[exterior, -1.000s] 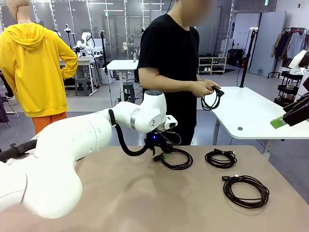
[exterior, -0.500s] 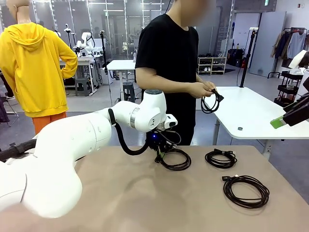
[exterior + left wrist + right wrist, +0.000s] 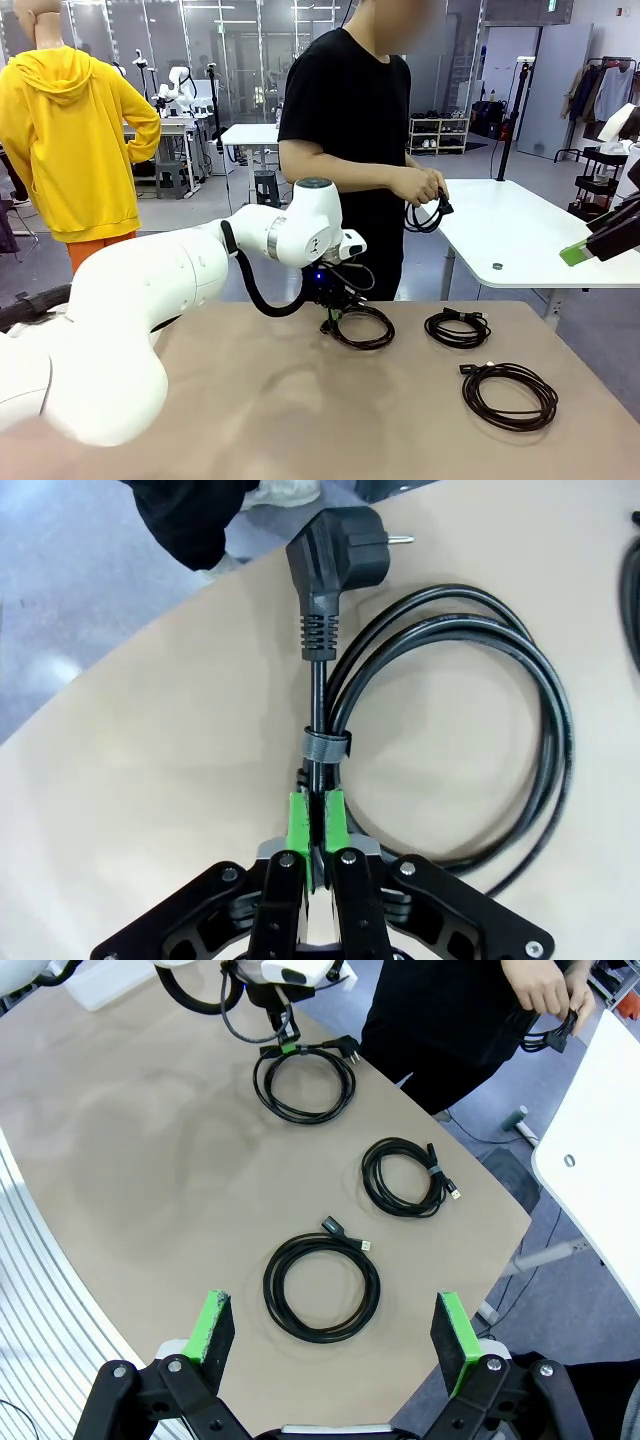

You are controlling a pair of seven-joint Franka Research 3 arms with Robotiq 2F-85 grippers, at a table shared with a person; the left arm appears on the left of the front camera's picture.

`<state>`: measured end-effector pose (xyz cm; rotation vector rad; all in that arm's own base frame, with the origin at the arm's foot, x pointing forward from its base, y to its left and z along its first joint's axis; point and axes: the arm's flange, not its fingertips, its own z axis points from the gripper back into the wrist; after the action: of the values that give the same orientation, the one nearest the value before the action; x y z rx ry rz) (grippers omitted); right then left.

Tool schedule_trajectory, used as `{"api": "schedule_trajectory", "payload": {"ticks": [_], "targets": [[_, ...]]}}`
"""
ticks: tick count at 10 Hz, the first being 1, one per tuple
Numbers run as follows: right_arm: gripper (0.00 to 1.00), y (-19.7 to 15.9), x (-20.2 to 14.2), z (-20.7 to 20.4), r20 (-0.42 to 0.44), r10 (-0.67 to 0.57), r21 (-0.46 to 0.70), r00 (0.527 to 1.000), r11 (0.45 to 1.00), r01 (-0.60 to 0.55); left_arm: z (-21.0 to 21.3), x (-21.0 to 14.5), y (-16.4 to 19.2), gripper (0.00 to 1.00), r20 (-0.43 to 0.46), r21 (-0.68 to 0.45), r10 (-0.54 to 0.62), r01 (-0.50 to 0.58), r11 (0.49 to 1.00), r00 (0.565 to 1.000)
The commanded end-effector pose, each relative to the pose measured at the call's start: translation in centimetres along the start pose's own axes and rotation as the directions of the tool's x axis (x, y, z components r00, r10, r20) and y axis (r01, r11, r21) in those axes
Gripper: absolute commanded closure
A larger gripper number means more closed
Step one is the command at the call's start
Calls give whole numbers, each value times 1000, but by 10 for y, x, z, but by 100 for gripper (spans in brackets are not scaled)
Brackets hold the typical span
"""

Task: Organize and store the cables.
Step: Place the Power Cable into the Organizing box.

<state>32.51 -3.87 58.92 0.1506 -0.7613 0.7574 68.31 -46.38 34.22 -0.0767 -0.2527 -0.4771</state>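
The tan desk (image 3: 250, 400) carries three coiled cables: a power cord (image 3: 480, 730) by the far edge, a second coil (image 3: 457, 328) beside it and a third coil (image 3: 508, 396) nearer the robot. A person's hand (image 3: 418, 185) holds a fourth coil (image 3: 425, 215) beyond the desk. The cords look light, limp and springy, so they are best gripped where the loops are bound. The left end effector (image 3: 317, 810) pinches the power cord just below its grey tie (image 3: 327, 746). The right end effector (image 3: 333, 1308) hangs spread wide.

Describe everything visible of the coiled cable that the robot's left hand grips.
The power cable is a thin black rubbery-looking cord wound into a coil of a few loops, lying on the tan table near its far edge. A grey tie binds the loops. Its angled plug, one metal pin showing, juts from the coil. The left hand pinches the cord between green pads beside the tie.
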Motion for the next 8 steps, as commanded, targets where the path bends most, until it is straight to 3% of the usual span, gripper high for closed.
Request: {"api": "schedule_trajectory", "payload": {"ticks": [1,4,8], "targets": [[0,-1,0,-1,3,2,7,1000,1000,-2,25,41,-3,100,-3,-41,-65,65,997,998],[0,-1,0,-1,3,2,7,1000,1000,-2,71,25,1,100,43,-58,-122,125,991,992],[0,-1,0,-1,3,2,7,1000,1000,-2,143,-36,20,100,64,-6,-232,232,973,971]]}}
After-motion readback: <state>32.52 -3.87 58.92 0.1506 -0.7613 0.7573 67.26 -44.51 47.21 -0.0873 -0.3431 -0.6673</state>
